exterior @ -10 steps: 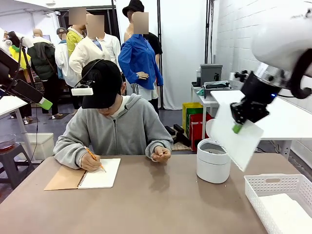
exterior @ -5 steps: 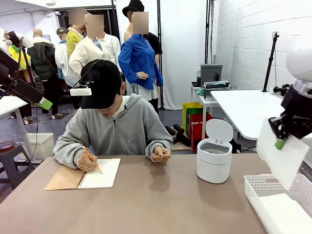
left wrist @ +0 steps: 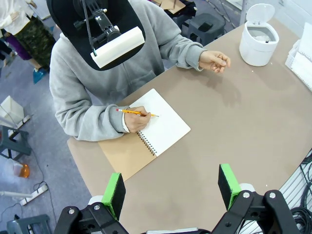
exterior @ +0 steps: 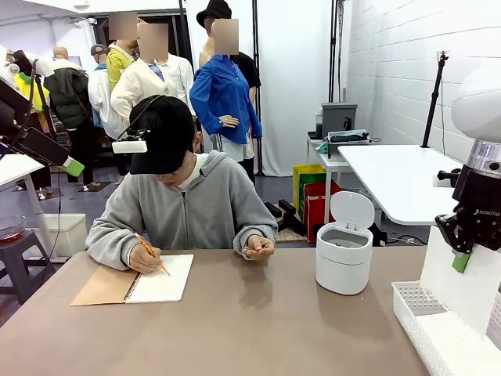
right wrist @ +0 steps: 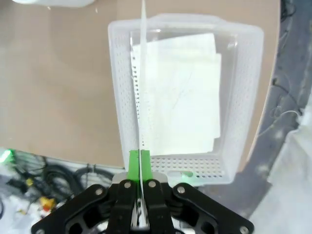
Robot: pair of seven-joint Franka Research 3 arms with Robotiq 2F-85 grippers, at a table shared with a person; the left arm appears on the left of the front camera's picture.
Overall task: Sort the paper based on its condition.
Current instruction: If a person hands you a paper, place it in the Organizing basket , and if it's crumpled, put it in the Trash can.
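While the person across the table (exterior: 258,329) is writing, we are holding our right gripper (exterior: 462,261) directly above the white perforated basket (exterior: 413,302). Its green pads are pressing tight on the upper edge of a smooth white sheet of paper (exterior: 468,291), with only the paper between them. The sheet is hanging straight down from the pads toward the basket, and its lower part is crossing the basket's rim in the front view. We cannot tell whether it is touching anything there. Through the right wrist camera we are seeing that sheet edge-on, as a thin line running over one side of the basket. Inside the basket, several flat sheets (right wrist: 180,97) are lying stacked, slightly askew.

Our left gripper (left wrist: 170,187) is hovering high over the table, well apart from the basket. Its jaws are standing wide and gripping nothing.

A small white bin (exterior: 342,262) with its lid raised is standing near the basket, on the side toward the person. Well apart from the basket, a spiral notebook (left wrist: 161,126) is lying open on its brown cover. The person's writing hand (left wrist: 134,119) is resting on its page and holding a yellow pencil (left wrist: 139,113). The other hand (left wrist: 214,61) is lying loosely curled on the table, nearer the basket than the notebook is.
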